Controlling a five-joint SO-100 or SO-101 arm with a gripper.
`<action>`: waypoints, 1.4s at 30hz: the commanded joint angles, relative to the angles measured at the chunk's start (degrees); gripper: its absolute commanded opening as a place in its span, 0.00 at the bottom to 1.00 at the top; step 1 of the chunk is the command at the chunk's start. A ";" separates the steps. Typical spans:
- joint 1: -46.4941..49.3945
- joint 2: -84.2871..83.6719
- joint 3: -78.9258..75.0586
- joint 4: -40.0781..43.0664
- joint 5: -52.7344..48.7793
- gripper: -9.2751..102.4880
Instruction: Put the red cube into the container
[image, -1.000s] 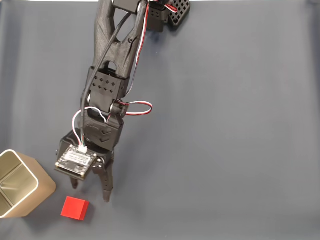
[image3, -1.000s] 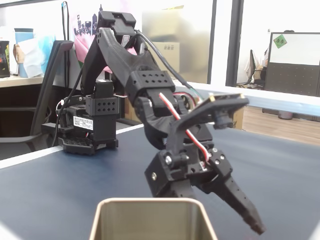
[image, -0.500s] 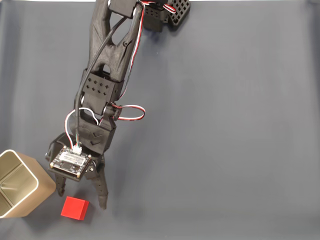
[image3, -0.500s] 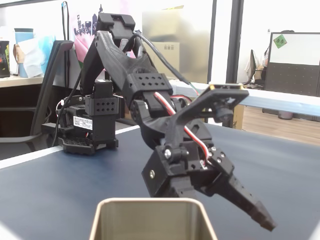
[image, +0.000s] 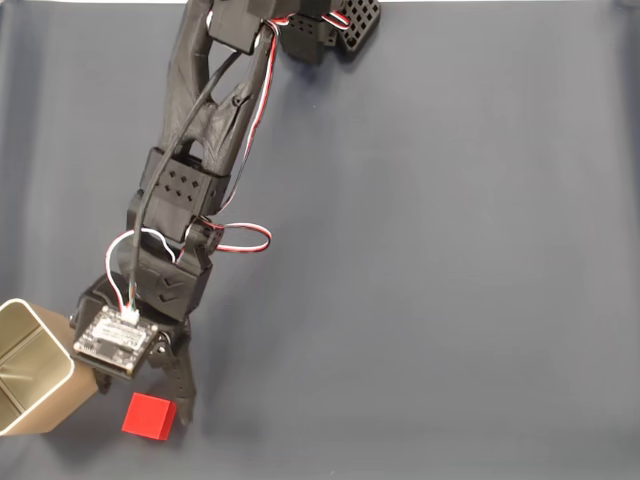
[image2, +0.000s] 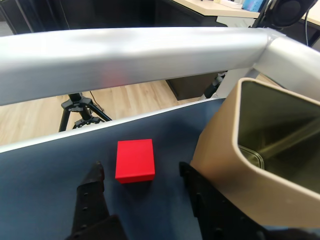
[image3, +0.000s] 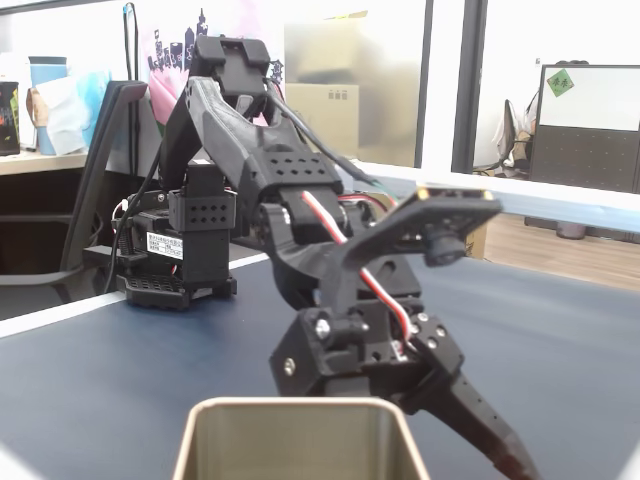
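Just ahead of the spread hand (image2: 141, 172), the red cube (image2: 135, 160), flat, beside the upright container (image2: 220, 150).

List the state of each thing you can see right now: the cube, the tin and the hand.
red cube: flat on the dark table, free, not gripped, just ahead of the open fingers.
container: upright, open-topped, nothing visible inside, beside the cube.
hand: open, low over the table, one finger close against the container's wall, holding nothing.

gripper (image: 140, 395) over red cube (image: 149, 416), container (image: 30, 370) beside
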 joint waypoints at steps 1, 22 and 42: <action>0.18 0.35 -5.36 2.46 1.23 0.39; -3.52 -4.31 -13.45 8.79 6.15 0.35; -3.69 -3.78 -13.62 12.66 5.80 0.18</action>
